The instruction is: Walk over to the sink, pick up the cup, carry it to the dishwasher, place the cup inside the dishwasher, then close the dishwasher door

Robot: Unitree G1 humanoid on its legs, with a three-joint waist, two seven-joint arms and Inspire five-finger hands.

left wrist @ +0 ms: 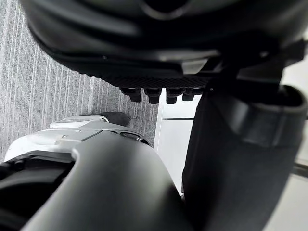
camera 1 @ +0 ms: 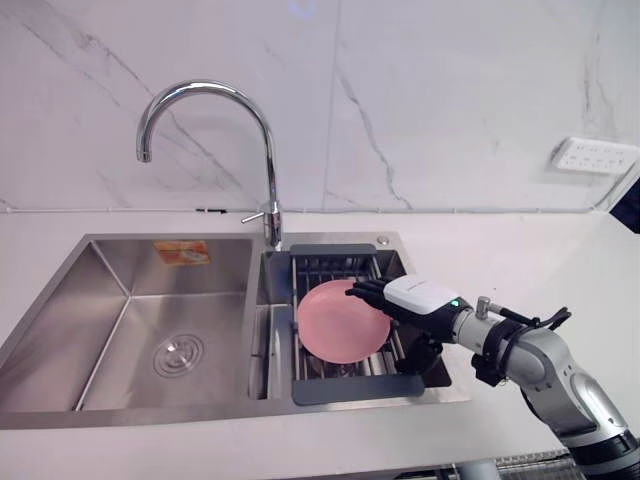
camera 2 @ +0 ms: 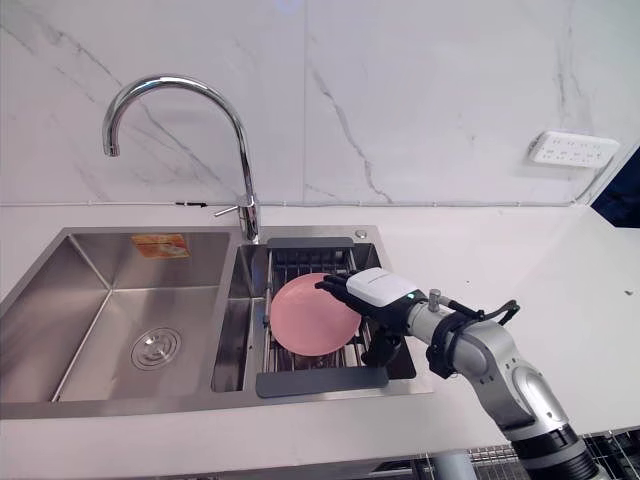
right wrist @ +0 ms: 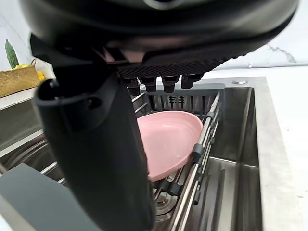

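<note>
Marble wall (camera 1: 450, 100), white counter (camera 1: 520, 255), wall socket (camera 1: 593, 155)

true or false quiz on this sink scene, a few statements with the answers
1. The shallow pink dish rests on the dark drain rack in the right half of the steel sink. True.
2. The right hand reaches over the left basin. False: it is at the pink dish, over the right half.
3. The curved chrome tap ends its spout above the left basin. True.
4. The white socket strip sits on the wall at the left. False: it is on the wall at the right.
</note>
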